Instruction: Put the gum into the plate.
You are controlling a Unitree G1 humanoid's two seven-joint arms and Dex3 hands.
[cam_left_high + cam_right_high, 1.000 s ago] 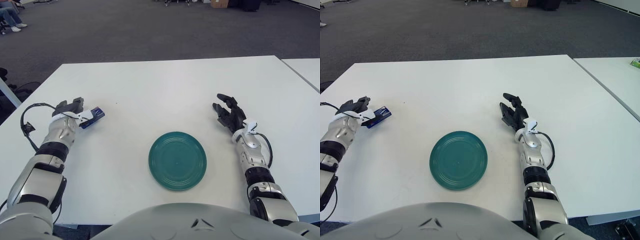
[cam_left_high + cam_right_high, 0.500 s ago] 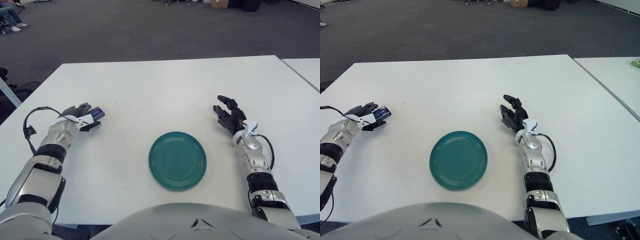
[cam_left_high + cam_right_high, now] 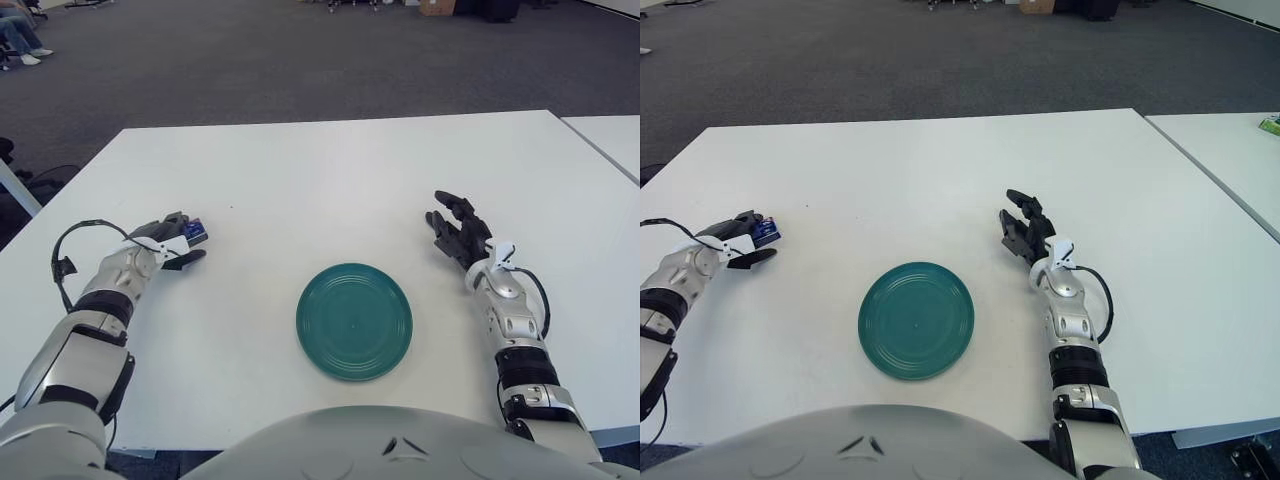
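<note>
A small blue gum pack is at the table's left side, lying by the fingers of my left hand, which rests low on the table. It also shows in the right eye view. The green round plate lies empty at the near middle of the white table, well to the right of the gum. My right hand rests on the table to the right of the plate, fingers spread, holding nothing.
A second white table stands at the right with a gap between. Dark carpet lies beyond the far edge. A black cable loops by my left wrist.
My left hand has shifted a little, and the gum pack has stayed at about the same spot. The right hand has stayed in place.
</note>
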